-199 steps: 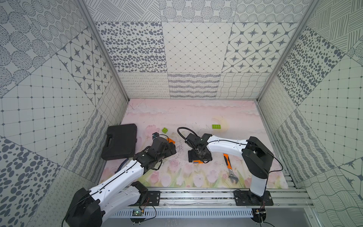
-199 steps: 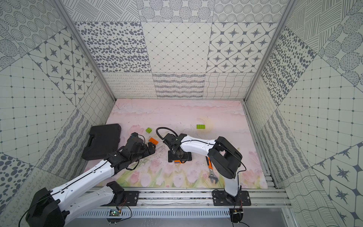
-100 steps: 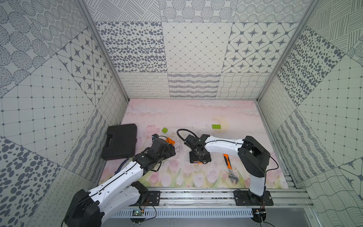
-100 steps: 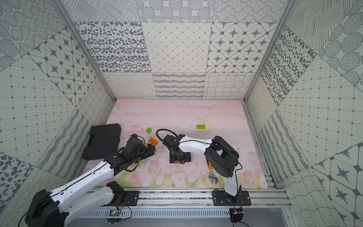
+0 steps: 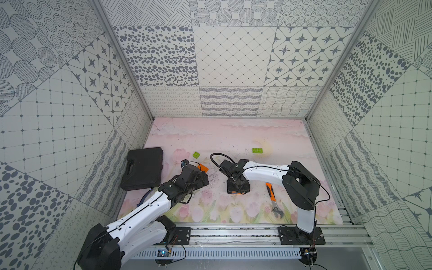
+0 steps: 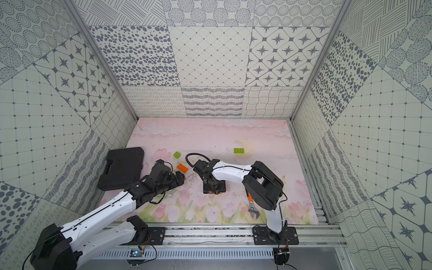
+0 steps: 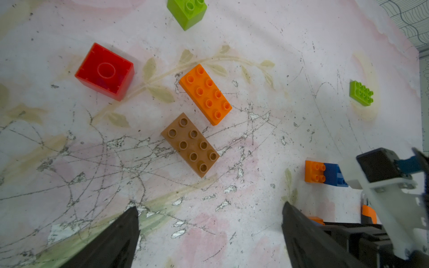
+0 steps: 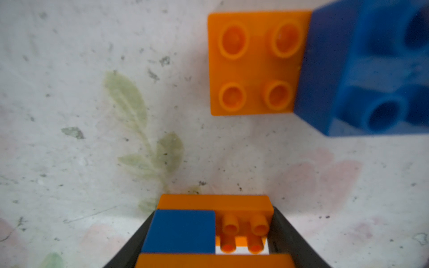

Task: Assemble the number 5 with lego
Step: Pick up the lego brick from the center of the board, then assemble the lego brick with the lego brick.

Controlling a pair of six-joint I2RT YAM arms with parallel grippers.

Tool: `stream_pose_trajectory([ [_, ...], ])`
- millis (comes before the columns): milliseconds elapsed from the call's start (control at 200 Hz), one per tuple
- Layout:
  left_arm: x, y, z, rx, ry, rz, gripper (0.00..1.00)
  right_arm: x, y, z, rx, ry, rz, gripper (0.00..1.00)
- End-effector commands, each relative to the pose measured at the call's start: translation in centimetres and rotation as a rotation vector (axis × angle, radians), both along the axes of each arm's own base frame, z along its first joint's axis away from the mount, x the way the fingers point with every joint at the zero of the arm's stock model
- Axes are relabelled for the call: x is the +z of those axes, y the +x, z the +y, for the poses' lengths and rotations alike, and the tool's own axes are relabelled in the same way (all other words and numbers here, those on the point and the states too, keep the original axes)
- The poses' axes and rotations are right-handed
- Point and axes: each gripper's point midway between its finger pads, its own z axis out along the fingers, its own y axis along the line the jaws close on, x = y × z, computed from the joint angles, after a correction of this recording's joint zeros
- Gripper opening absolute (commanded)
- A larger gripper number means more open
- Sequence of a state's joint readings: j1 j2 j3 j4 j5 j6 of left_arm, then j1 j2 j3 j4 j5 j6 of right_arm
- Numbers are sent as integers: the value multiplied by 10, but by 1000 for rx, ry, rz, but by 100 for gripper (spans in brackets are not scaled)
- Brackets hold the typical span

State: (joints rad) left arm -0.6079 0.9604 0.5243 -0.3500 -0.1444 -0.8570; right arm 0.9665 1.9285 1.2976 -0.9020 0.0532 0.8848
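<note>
Orange-and-blue lego stack (image 8: 209, 232) sits between the down-pointing right pincer (image 8: 212, 234).

Right pincer (image 8: 212, 236) black fingers (image 8: 285, 234) flanking stacked orange-and-blue studded plastic brick assembly (image 8: 209, 229). Beyond, flat orange square four-stud brick (image 8: 253, 62) touching blurred blue brick (image 8: 362, 69), on scuffed pink floral bench (image 8: 92, 116).

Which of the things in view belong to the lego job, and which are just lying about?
Belongs to the job: orange-and-blue stack, orange-blue pair, orange oblong brick, brown oblong brick, red square brick, lime square brick, lime oblong brick.
Just lying about: black case, orange-handled wrench.
</note>
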Motion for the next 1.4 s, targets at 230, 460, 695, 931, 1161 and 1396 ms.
stream_pose_trajectory([
  [230, 10, 20, -28, -66, -53, 1, 99, 59, 28, -11, 39, 88, -133, 62],
  [460, 14, 38, -66, -169, -117, 24, 99, 77, 66, -30, 1, 129, -157, 63],
  [695, 15, 51, -89, -219, -155, 39, 99, 67, 87, -30, 5, 121, -118, 63],
  [931, 12, 53, -97, -241, -167, 61, 99, 58, 88, -26, 18, 106, -80, 64],
  [1161, 4, 49, -95, -233, -169, 82, 99, 45, 85, -28, 29, 76, -46, 65],
  [1396, 3, 50, -96, -230, -169, 87, 99, 37, 85, -25, 37, 74, -31, 65],
])
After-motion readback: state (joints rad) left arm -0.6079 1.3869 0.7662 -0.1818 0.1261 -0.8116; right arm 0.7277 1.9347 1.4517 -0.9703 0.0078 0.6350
